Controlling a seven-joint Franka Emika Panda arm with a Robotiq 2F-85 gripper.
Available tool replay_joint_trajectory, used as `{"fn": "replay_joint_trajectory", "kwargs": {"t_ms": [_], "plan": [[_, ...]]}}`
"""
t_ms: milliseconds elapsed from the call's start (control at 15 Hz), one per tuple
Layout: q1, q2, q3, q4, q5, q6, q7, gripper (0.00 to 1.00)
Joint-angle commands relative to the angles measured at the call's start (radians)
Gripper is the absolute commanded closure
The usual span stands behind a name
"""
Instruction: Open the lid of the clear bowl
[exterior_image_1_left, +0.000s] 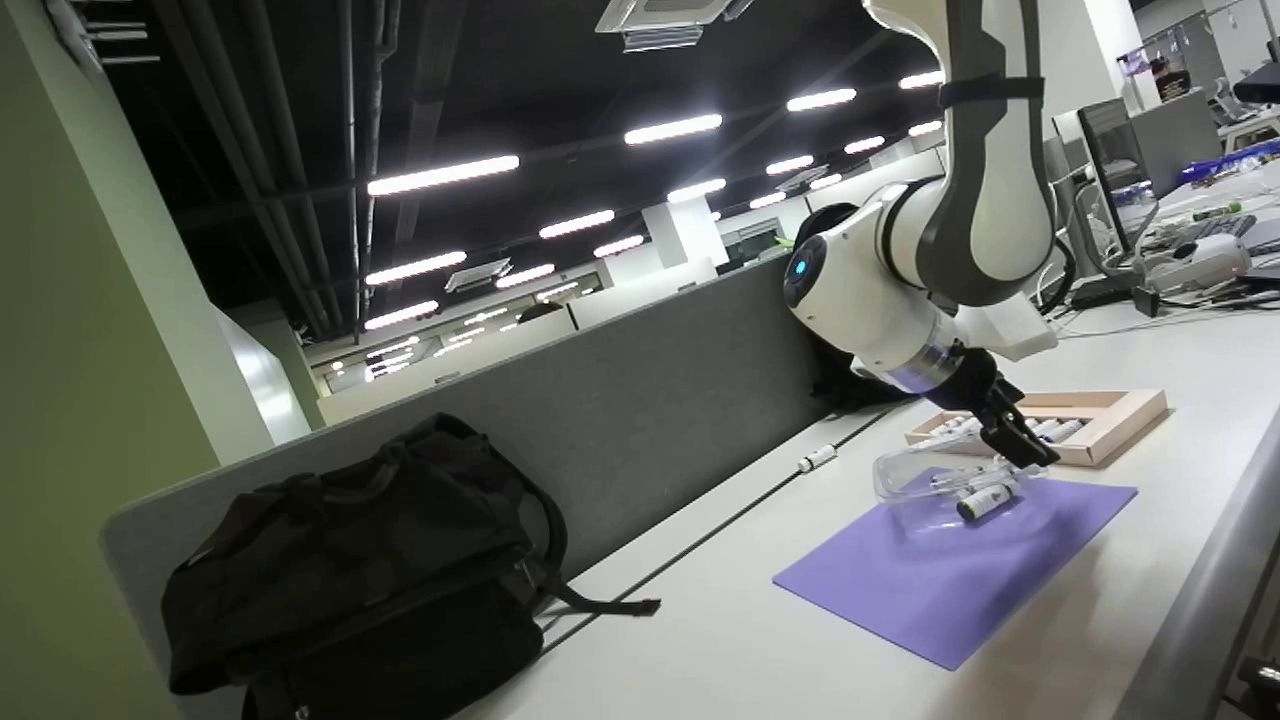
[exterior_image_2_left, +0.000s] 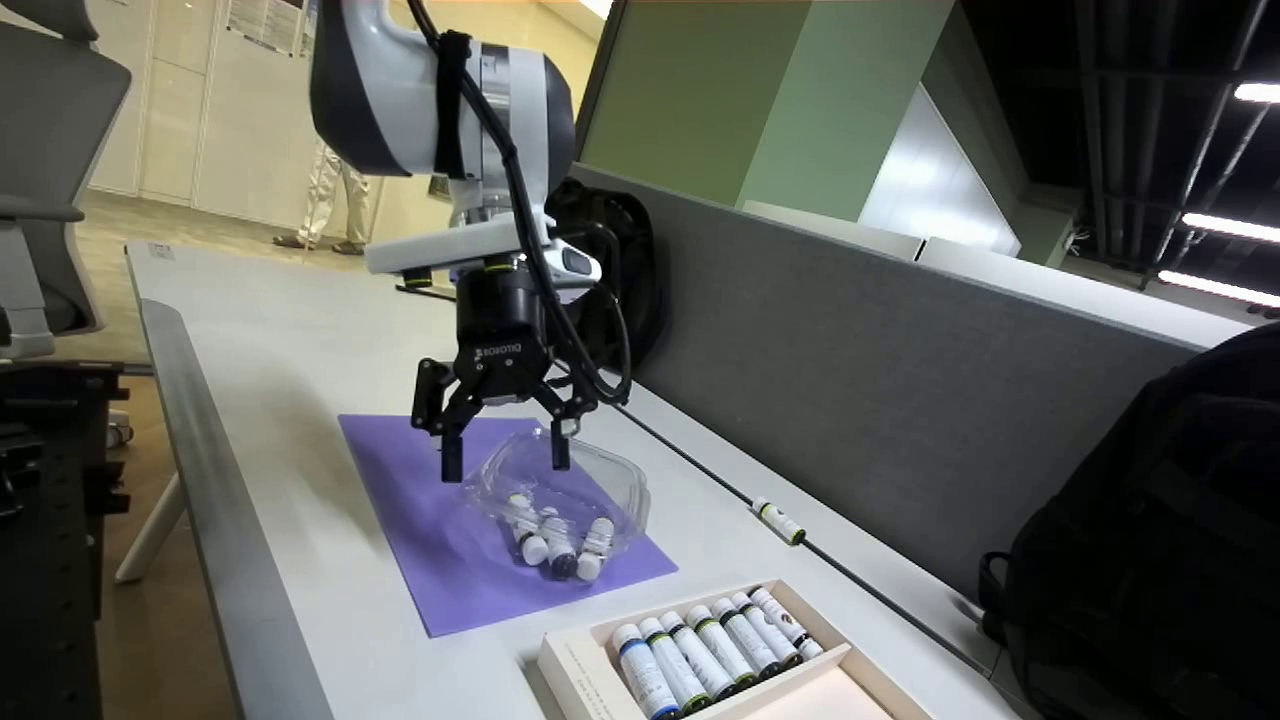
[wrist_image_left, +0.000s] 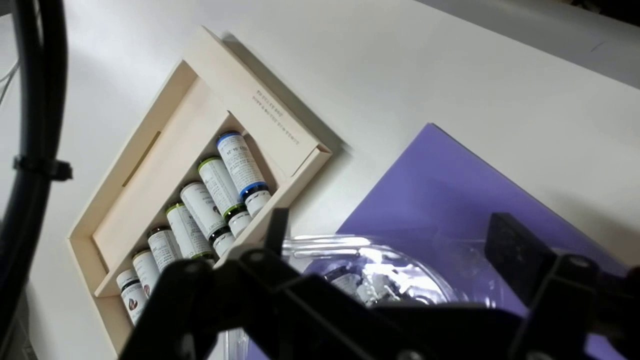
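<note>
Gaping wide, the hand (exterior_image_2_left: 507, 468) hangs at ten o'clock of the clear bowl (exterior_image_2_left: 578, 500), bottles (exterior_image_2_left: 559, 548) inside, in an exterior view

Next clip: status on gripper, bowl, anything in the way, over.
Gripper open, nothing held. Bowl on purple sheet, vials showing through; can't tell if it's shut. Tray beside sheet, possible snag.

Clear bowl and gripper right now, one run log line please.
clear bowl: on purple sheet, small bottles inside | lid: appears tilted up | gripper: open, nearby
</note>
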Motion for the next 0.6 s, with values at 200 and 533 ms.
{"fn": "replay_joint_trajectory", "kwargs": {"t_ms": [200, 533], "plan": [[0.013, 0.005, -0.017, 0.012, -0.021, -0.004, 0.026, 0.00], [0.011, 0.006, -0.024, 0.011, -0.033, -0.005, 0.031, 0.00]]}}
